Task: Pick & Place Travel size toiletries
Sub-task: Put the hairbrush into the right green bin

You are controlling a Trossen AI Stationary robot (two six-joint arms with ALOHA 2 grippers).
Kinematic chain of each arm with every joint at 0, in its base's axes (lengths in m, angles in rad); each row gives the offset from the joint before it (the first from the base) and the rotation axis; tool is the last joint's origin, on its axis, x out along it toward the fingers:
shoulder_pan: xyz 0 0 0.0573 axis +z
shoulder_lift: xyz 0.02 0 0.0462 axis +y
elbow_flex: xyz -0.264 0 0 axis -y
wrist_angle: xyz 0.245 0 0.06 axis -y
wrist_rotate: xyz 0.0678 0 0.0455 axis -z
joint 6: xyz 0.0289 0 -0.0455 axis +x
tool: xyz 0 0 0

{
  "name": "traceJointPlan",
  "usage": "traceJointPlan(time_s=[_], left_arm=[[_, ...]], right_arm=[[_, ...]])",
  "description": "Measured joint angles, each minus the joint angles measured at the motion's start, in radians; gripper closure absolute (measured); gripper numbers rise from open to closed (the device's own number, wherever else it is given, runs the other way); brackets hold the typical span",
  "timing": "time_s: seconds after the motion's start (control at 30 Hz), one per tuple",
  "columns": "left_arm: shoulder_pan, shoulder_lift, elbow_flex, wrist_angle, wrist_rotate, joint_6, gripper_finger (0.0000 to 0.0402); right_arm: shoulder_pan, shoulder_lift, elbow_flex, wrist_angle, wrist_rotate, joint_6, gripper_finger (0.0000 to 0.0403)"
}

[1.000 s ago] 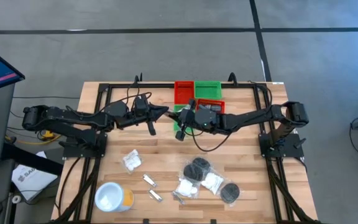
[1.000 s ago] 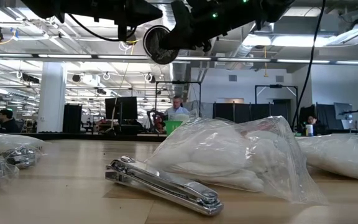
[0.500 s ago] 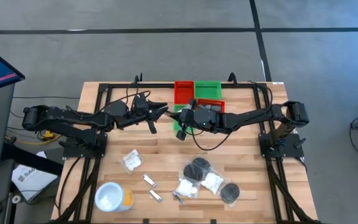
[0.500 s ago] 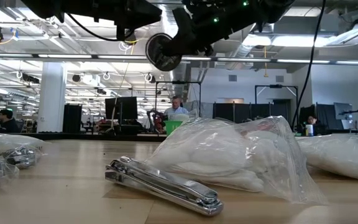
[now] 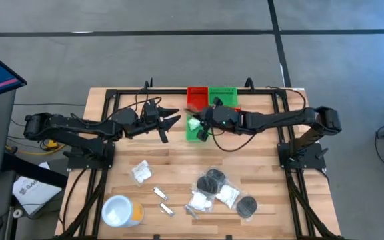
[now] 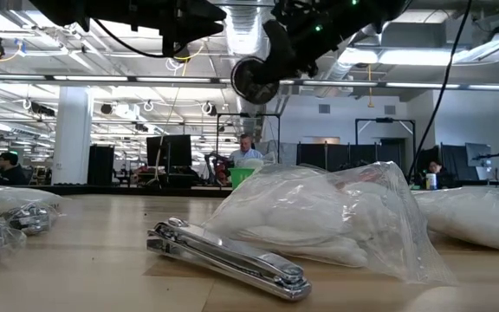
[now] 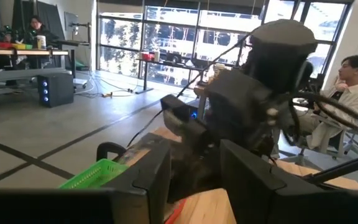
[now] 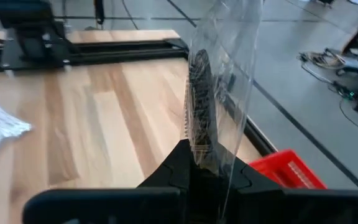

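No readable writing or brand shows on any item on the table (image 5: 122,150). The right gripper (image 5: 201,125) hangs over the green bin (image 5: 193,133) at the far middle of the table, its fingers closed on a black disc (image 8: 201,118) in clear wrap; the wrist view shows the disc edge-on, pinched upright between the fingertips, the wrap trailing loose above it. In the low view the same disc (image 6: 251,80) hangs high above the table, its lower rim clear and the gripper behind it a dark mass hard to make out. The left gripper (image 5: 173,121) hovers just left of the green bin, fingers spread apart and empty; its wrist view is largely filled by the right arm's wrist, with only a corner of the bin visible. The red bins (image 5: 197,97) sit at the far edge, partly covered by the right arm. Near the front, the remaining toiletries lie in a cluster: two discs (image 5: 212,180), white packets (image 5: 227,194), another disc (image 5: 247,206), with a lone packet (image 5: 141,173) and two silver nail clippers (image 5: 161,194) to the left, and a white tub (image 5: 121,211) at the near left. People sit in the room beyond, cut off and small.
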Motion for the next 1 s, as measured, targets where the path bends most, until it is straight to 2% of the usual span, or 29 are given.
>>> traceJointPlan(time_s=[0.6, 1.0], left_arm=[[0.0, 0.0, 0.0, -0.001, 0.001, -0.003, 0.0276], [0.0, 0.0, 0.0, -0.002, 0.001, -0.003, 0.0279]], right_arm=[[-0.17, 0.0, 0.0, -0.188, -0.005, 0.072, 0.0384], [-0.276, 0.0, 0.0, -0.257, -0.056, 0.087, 0.0384]])
